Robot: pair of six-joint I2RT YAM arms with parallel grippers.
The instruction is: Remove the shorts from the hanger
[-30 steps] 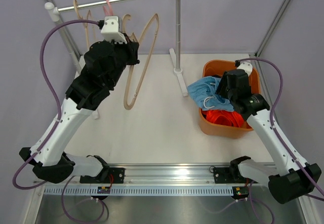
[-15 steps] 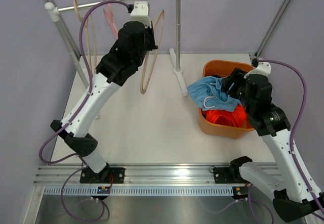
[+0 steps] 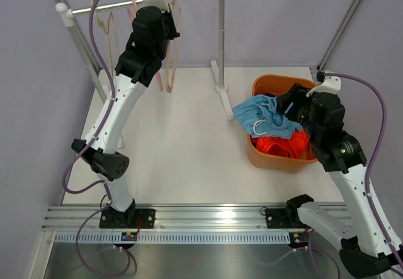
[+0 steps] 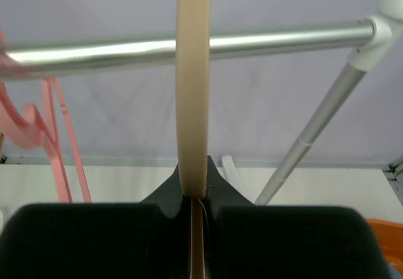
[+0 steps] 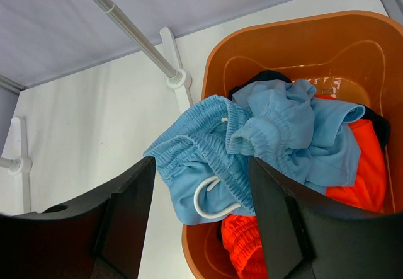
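The light blue shorts lie on top of the orange basket, draped over its left rim. The bright orange shorts lie under them. The dark navy shorts only peek out beneath. My right gripper is open and empty above the light blue shorts, its spot in the top view over the basket. My left gripper is shut on a bare beige hanger and holds it up across the metal rail. In the top view this gripper is at the rail, and the hanger hangs down below it.
A pink hanger and other bare beige hangers hang on the rail to the left. The rack's right post and its foot stand between the arms' work areas. The basket rim is near the table's right side.
My left arm has moved the beige hanger back to the rail. My right arm has drawn back and up a little above the basket, staying open.
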